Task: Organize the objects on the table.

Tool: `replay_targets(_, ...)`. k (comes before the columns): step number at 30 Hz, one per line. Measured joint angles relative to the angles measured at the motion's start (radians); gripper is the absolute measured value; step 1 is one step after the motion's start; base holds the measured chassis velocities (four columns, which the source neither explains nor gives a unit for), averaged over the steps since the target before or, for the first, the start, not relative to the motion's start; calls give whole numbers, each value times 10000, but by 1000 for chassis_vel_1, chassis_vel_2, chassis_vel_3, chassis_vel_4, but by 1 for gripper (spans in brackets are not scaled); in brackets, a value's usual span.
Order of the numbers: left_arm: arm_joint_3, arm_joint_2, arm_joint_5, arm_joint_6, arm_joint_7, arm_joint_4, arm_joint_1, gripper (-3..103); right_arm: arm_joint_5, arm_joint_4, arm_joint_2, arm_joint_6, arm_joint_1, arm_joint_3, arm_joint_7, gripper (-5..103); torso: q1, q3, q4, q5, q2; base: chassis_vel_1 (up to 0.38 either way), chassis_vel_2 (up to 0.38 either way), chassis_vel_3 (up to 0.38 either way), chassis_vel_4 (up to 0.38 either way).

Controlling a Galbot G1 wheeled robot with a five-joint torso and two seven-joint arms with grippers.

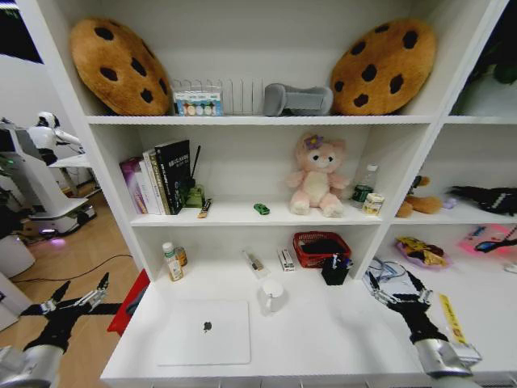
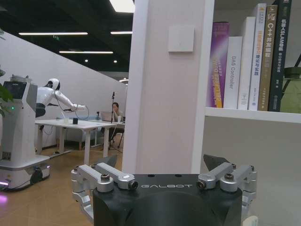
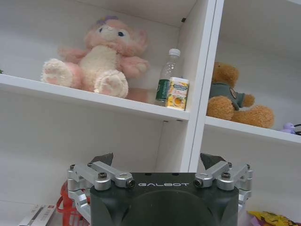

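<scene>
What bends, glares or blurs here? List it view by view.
Head view: wide-angle lens bows the shelving uprights outward; the laptop nearly washes into the white table. Left wrist view: ceiling light blows out, left gripper sharp. Right wrist view: soft, even light; pink plush slightly blurred.

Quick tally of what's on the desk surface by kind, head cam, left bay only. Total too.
Laptop: 1, closed
Bottles: 2, a white one and a smaller one behind it
Mug: 1
Red basket: 1
Black pen cup: 1
Small flat boxes: 2
Total: 8
</scene>
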Motion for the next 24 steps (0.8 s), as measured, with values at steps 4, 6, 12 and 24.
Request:
replay_targets(4,0,0,0,0,0,0,0,100,0,0,-1,0,0,1,0,100,0,0,3,-3,0,143,122,-129,-129)
replay_targets(6,0,0,0,0,0,0,0,100,0,0,0,0,0,0,0,100,-1,-1,1,-1,0,109,128,-125,-109)
replay_targets(12,-1,0,0,0,0,0,0,100,0,1,0,0,0,0,0,100,1,0,2,0,-1,46,53,-47,-47)
replay_targets(24,0,0,0,0,0,0,0,100,0,1,0,0,0,0,0,100,0,0,0,-1,0,0,0,0,0)
